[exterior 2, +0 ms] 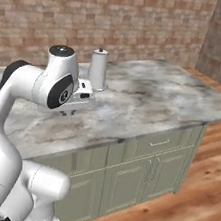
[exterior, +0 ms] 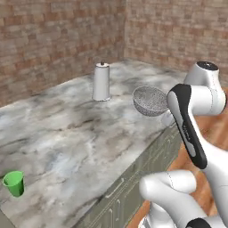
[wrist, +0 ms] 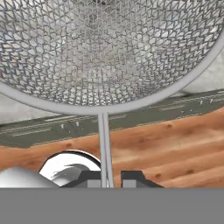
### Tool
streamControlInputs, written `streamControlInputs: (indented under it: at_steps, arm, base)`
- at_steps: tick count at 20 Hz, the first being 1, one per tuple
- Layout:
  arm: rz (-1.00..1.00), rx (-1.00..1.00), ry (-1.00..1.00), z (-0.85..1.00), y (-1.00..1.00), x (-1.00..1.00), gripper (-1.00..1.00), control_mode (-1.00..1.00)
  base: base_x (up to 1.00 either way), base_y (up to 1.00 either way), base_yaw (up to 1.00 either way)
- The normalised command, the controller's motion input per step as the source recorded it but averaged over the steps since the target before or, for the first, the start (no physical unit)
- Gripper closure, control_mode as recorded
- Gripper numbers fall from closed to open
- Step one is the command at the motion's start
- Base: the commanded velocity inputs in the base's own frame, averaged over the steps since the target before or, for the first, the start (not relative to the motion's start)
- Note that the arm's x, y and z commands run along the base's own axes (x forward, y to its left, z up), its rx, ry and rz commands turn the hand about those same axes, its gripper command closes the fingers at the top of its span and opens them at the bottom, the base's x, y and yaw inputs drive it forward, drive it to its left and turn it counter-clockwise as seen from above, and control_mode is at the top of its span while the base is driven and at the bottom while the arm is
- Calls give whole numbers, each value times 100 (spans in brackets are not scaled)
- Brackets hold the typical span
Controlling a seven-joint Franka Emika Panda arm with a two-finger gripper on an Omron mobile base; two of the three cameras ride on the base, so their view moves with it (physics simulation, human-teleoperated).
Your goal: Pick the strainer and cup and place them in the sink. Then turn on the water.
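Hand (wrist: 105,183) grips strainer (exterior: 150,100) handle | strainer empty | cup (exterior: 14,183) empty

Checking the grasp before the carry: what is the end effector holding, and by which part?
The strainer, held by its thin wire handle, pinched in the end effector.

Even, bright rendered light, soft faint shadows, no glare; all views slightly soft and low-resolution
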Motion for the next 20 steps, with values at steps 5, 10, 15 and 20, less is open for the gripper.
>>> streamControlInputs:
  at_steps: [5, 10, 15, 20]
  arm:
    - [0, 0, 0, 0, 0, 0, 100, 100]
    - [0, 0, 0, 0, 0, 0, 100, 100]
    - [0, 0, 0, 0, 0, 0, 100, 100]
    - [0, 0, 0, 0, 0, 0, 100, 100]
  base:
    - [-37, 0, -82]
    - [-36, -3, -81]
    - [-33, -5, -80]
    - [-29, -10, -76]
